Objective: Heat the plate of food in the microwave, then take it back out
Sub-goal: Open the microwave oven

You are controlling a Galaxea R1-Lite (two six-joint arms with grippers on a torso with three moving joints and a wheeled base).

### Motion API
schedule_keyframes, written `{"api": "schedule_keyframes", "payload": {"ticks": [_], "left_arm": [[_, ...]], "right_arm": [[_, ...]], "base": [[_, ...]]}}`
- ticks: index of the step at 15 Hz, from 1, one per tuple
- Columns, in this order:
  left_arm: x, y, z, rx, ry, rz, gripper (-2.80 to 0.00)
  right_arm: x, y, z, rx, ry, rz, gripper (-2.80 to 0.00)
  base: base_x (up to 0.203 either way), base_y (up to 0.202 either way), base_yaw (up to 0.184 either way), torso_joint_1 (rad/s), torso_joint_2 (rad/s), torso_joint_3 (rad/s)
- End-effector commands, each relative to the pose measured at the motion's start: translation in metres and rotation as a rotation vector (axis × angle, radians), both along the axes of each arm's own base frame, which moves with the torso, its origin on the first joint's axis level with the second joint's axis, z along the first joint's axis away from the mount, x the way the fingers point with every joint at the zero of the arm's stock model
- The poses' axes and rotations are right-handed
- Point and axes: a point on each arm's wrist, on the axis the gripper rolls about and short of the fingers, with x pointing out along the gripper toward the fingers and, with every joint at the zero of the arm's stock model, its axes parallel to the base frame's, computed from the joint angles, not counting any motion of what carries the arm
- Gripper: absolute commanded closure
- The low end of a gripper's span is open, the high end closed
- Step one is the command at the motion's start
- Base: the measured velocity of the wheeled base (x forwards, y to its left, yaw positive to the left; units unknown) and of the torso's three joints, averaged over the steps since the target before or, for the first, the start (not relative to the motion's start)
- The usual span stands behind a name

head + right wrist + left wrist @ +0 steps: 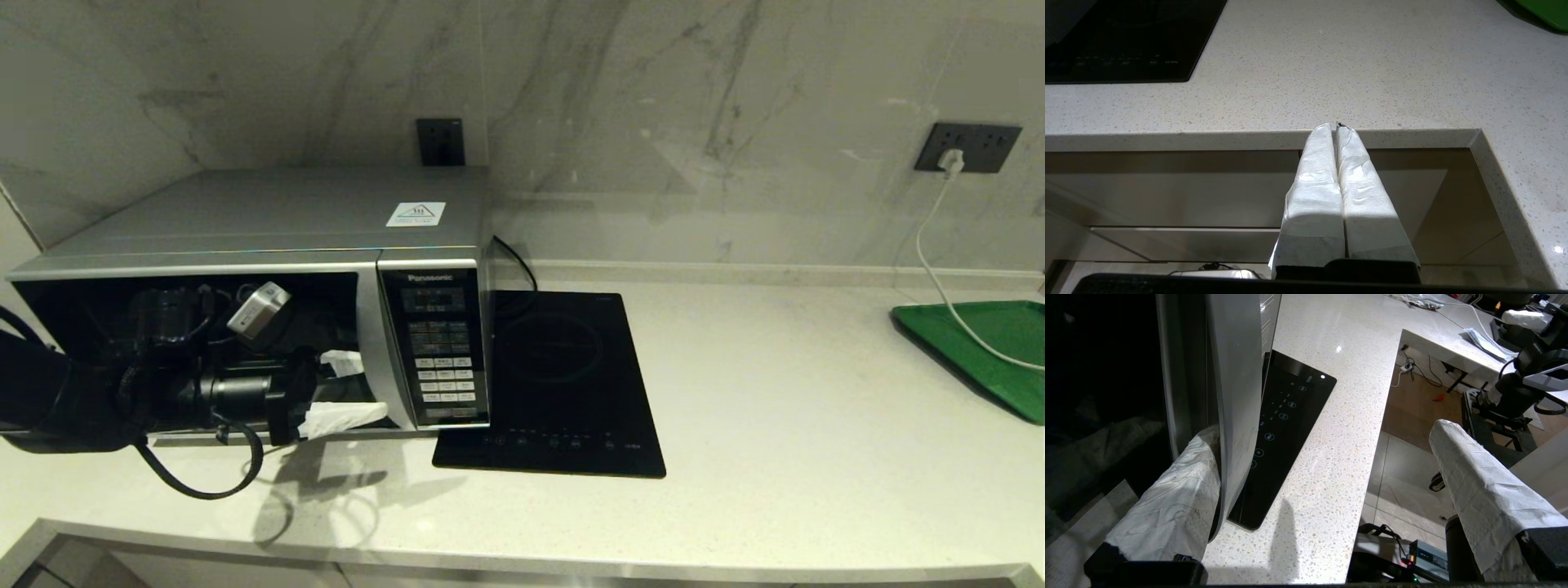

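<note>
One microwave [245,245], one hob [563,384], one green tray [980,351], two wall sockets [967,147].

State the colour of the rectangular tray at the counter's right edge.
Green; the flat rectangular plastic tray shows best in the head view.

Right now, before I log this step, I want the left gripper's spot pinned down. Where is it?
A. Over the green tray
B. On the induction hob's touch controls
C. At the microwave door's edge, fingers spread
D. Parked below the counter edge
C. The left gripper sits at the front of the microwave, and the left wrist view shows one wrapped finger against the door's edge with the other held wide apart.
</note>
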Motion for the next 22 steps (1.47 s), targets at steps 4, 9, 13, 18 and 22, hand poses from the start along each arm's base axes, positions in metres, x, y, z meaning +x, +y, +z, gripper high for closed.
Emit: {"api": "schedule_keyframes", "payload": {"ticks": [4, 9, 13, 18, 22], "left_arm": [[-0.002, -0.002, -0.002, -0.017, 0.064, -0.007, -2.80], [-0.015, -0.001, -0.003, -0.040, 0.175, 0.008, -2.80], [-0.021, 0.003, -0.005, -0.042, 0.196, 0.024, -2.80], [-0.026, 0.011, 0.001, -0.063, 0.263, 0.063, -2.80], [-0.028, 0.019, 0.007, -0.100, 0.374, 0.110, -2.80]], "right_arm": [[0.000, 0.000, 0.000, 0.001, 0.003, 0.000, 0.00], [0.000, 0.000, 0.000, 0.001, 0.004, 0.000, 0.00], [0.000, 0.000, 0.000, 0.001, 0.003, 0.000, 0.00], [0.000, 0.000, 0.000, 0.001, 0.003, 0.000, 0.00], [0.000, 0.000, 0.000, 0.001, 0.003, 0.000, 0.00]], "base": [[0.000, 0.000, 0.000, 0.000, 0.00, 0.000], [0.000, 0.000, 0.000, 0.000, 0.00, 0.000], [0.000, 0.000, 0.000, 0.000, 0.00, 0.000], [0.000, 0.000, 0.000, 0.000, 0.00, 0.000], [0.000, 0.000, 0.000, 0.000, 0.00, 0.000]]}}
